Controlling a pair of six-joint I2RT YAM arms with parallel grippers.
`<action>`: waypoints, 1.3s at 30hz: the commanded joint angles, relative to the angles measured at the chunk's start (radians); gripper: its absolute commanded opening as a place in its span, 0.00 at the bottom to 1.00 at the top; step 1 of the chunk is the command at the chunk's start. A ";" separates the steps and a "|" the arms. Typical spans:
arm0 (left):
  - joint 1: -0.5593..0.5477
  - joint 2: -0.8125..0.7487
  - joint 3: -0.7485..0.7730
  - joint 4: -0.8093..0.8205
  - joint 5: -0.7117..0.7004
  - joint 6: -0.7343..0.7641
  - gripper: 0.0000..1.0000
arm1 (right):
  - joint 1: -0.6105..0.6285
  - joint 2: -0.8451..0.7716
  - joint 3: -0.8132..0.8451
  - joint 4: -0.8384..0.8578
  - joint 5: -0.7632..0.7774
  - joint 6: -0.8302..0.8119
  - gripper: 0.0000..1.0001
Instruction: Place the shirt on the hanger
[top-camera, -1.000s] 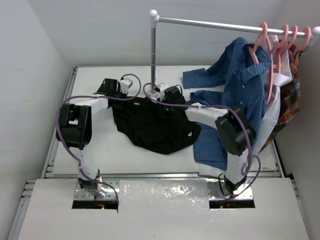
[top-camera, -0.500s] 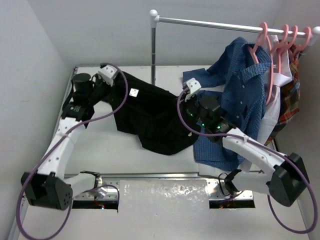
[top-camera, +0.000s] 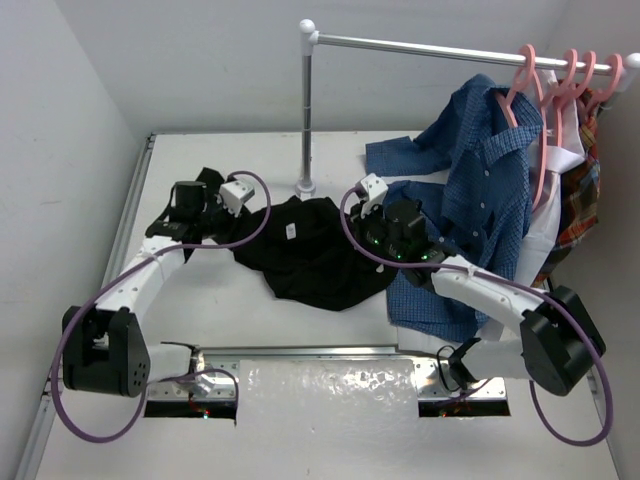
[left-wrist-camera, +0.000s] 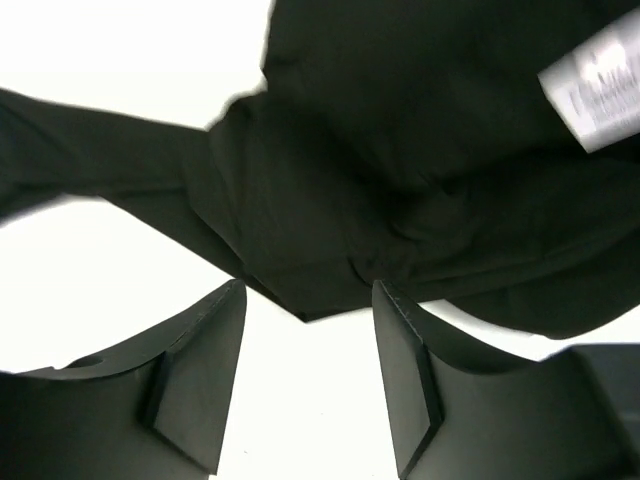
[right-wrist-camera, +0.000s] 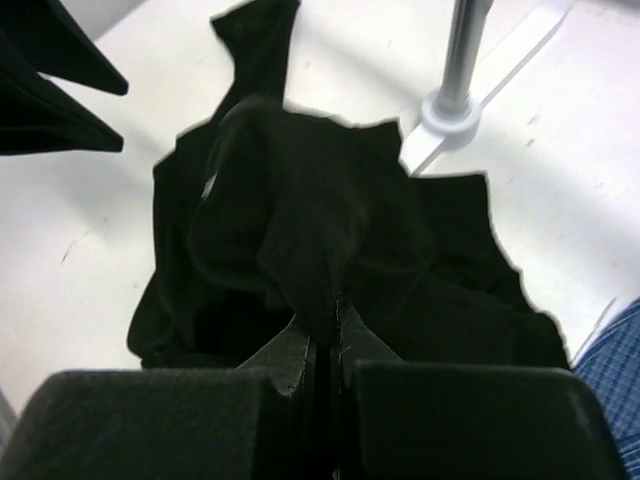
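Left claw (left-wrist-camera: 308, 335) has just opened, apparently dropping the shirt (top-camera: 310, 255); right claw (right-wrist-camera: 325, 325) still pinches it, so the spread is lost.

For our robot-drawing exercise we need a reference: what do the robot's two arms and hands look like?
Both the left arm and right arm have white links, chunky black joints and a looping purple cable. The left hand and right hand have matte black, wedge-shaped fingers. Small green lights glow near the right wrist.
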 joint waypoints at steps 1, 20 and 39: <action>0.010 0.009 0.000 0.070 0.024 0.011 0.52 | -0.007 0.019 -0.002 0.067 -0.048 0.049 0.00; -0.155 0.311 0.057 0.319 -0.239 -0.004 0.56 | -0.008 -0.082 -0.113 0.044 -0.031 0.033 0.00; -0.159 0.265 0.039 0.151 -0.072 0.011 0.00 | -0.007 -0.180 -0.172 -0.030 0.101 0.017 0.00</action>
